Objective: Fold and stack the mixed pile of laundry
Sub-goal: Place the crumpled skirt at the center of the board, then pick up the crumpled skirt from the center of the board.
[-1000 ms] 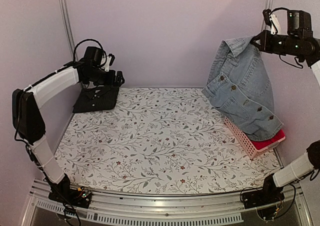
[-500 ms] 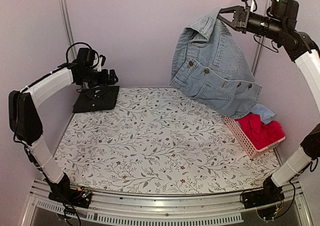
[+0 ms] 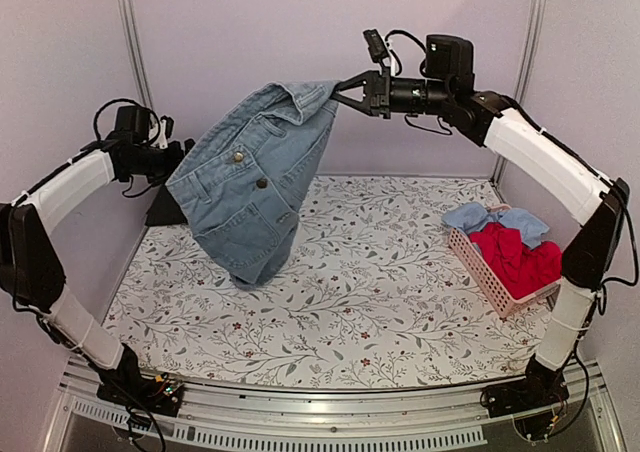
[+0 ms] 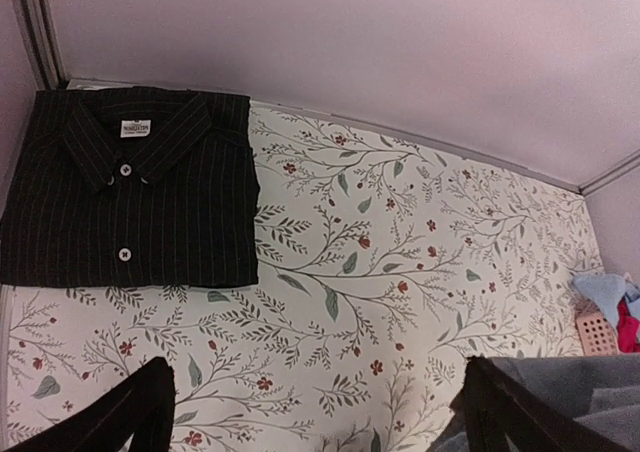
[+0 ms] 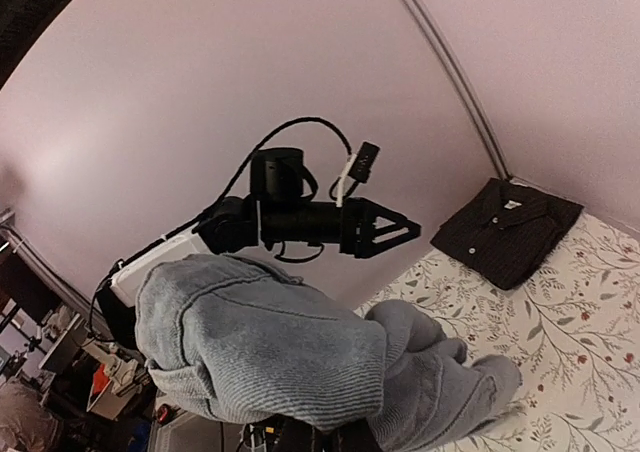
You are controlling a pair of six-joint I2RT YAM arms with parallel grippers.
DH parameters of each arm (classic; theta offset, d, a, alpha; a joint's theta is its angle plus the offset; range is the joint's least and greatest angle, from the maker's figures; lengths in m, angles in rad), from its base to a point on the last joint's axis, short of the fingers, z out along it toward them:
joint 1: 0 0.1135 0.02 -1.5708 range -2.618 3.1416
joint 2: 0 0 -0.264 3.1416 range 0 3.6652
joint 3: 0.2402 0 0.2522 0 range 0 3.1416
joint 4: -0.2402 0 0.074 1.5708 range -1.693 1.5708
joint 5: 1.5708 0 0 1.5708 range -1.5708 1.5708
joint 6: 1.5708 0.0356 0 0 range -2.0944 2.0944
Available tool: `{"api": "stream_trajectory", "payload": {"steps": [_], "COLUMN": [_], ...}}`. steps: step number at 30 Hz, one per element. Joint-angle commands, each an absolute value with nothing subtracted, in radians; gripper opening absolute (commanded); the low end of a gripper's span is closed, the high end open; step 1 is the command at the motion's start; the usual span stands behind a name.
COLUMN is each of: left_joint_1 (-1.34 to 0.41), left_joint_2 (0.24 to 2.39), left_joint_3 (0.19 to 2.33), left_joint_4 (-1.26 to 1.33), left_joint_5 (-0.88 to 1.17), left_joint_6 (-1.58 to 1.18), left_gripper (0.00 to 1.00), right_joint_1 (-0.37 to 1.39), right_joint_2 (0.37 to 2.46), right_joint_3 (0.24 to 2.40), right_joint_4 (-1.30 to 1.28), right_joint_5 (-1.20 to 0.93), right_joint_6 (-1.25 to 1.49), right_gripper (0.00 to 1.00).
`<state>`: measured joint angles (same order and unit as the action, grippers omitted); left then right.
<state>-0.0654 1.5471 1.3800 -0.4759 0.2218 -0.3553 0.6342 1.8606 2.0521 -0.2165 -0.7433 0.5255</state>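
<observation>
The right claw point(image 3: 340, 94) is pinching the collar edge of the light-blue denim jacket point(image 3: 250, 187), its fingers pressed together on the cloth. It is holding the jacket high above the far, left-of-centre part of the worktop point(image 3: 400, 302). The jacket is hanging down and to the left in a loose drape with its buttoned front facing the top camera. Its lowest fold is reaching down to the floral surface, but whether it is touching cannot be told. In the right wrist view the bunched denim is filling the lower part of the picture.

The left claw point(image 4: 315, 427) is hovering at the far left with its fingers spread wide and gripping nothing. From the top camera it is sitting just behind the hanging jacket. Below it the black pinstriped shirt point(image 4: 125, 187) is lying folded flat in the far left corner of the worktop, collar toward the far side and buttons up.

At the right edge the pink basket point(image 3: 487, 272) is sitting on the worktop, well apart from the jacket. The red garment point(image 3: 520, 257) is lying bunched inside it, and the pale blue garment point(image 3: 480, 217) is draping over its far end.
</observation>
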Motion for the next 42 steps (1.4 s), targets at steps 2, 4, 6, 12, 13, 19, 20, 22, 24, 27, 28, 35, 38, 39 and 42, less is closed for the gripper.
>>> {"api": "stream_trajectory", "payload": {"steps": [2,4,6,12,13,19,20,22,24,27,28,35,38,39,42], "left_joint_1": [-0.067,-0.067,-0.068,-0.163,-0.213,-0.404,-0.406,-0.406,-0.406,-0.407,-0.407,-0.411,-0.410,-0.409,-0.409], "left_joint_2": [1.501,1.473,1.439,1.354,1.348,1.371,1.385,1.434,1.503,1.643,1.683,1.861,1.922,1.936,1.966], "left_joint_3": [1.312,1.269,1.215,1.057,1.034,0.962,0.960,0.990,1.060,1.156,1.189,1.325,1.379,1.391,1.414], "left_joint_4": [-0.493,-0.479,-0.458,-0.427,-0.427,-0.422,-0.410,-0.408,-0.411,-0.423,-0.428,-0.440,-0.454,-0.458,-0.444], "left_joint_5": [0.251,0.288,0.349,0.532,0.530,0.431,0.416,0.383,0.380,0.394,0.406,0.417,0.419,0.417,0.433], "left_joint_6": [-0.309,-0.293,-0.276,-0.253,-0.253,-0.303,-0.318,-0.335,-0.337,-0.341,-0.342,-0.360,-0.371,-0.376,-0.392], "left_gripper": [1.00,1.00,1.00,1.00,1.00,1.00,1.00,1.00,0.99,0.95,0.94,0.89,0.84,0.80,0.69], "right_joint_1": [0.440,0.412,0.399,0.397,0.397,0.405,0.406,0.407,0.408,0.411,0.412,0.435,0.445,0.447,0.449], "right_joint_2": [1.484,1.386,1.319,1.295,1.319,1.591,1.616,1.707,1.800,1.932,1.964,2.185,2.267,2.285,2.343], "right_joint_3": [1.467,1.242,1.102,1.023,1.038,1.220,1.252,1.328,1.415,1.548,1.591,1.820,1.892,1.908,1.948], "right_joint_4": [-0.092,-0.192,-0.239,-0.325,-0.338,-0.427,-0.416,-0.406,-0.410,-0.416,-0.427,-0.518,-0.552,-0.556,-0.565], "right_joint_5": [-0.585,-0.591,-0.596,-0.594,-0.593,-0.570,-0.566,-0.578,-0.590,-0.626,-0.646,-0.619,-0.612,-0.602,-0.605], "right_joint_6": [0.627,0.559,0.507,0.381,0.367,0.257,0.253,0.235,0.199,0.133,0.119,0.038,0.015,0.012,0.011], "right_gripper": [0.49,0.68,0.71,0.68,0.67,0.63,0.64,0.68,0.70,0.71,0.71,0.74,0.74,0.73,0.64]}}
